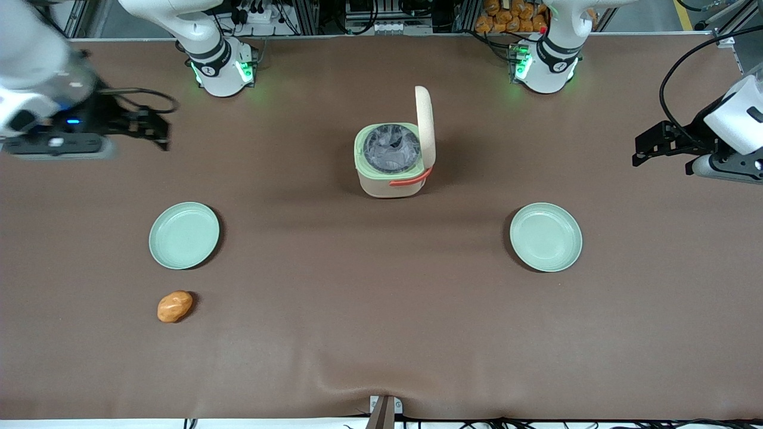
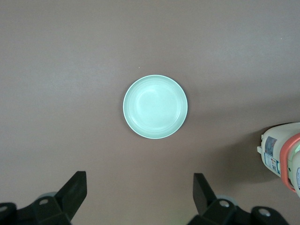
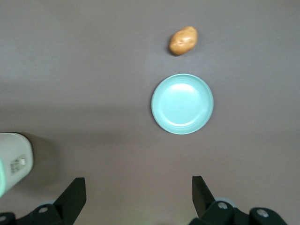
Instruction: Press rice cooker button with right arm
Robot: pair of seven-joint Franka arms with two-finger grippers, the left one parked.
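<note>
The right arm [image 1: 36, 77] hangs over its own end of the table [image 1: 381, 333], and its gripper [image 1: 156, 128] is up in the air with nothing between the jaws. In the right wrist view the two black fingers [image 3: 75, 194] stand wide apart and hold nothing.

Below the jaws and nearer the front camera lies a pale green plate [image 1: 184, 235], and nearer the camera again a potato [image 1: 174, 306]. Neither is touched.

Level with the jaws but well apart from them, at the middle of the table, stands the rice cooker [image 1: 393, 158]. Its lid is tipped up and the grey pot inside shows, with the orange-red handle on the side facing the front camera. A second green plate [image 1: 545, 236] lies toward the parked arm's end.

Judging by the open lid, the press may already be done and the arm pulled clear; otherwise the reach has not begun. If the button has yet to be pushed, the jaws must travel sideways to the cooker and come down on it. The button itself I cannot make out.
</note>
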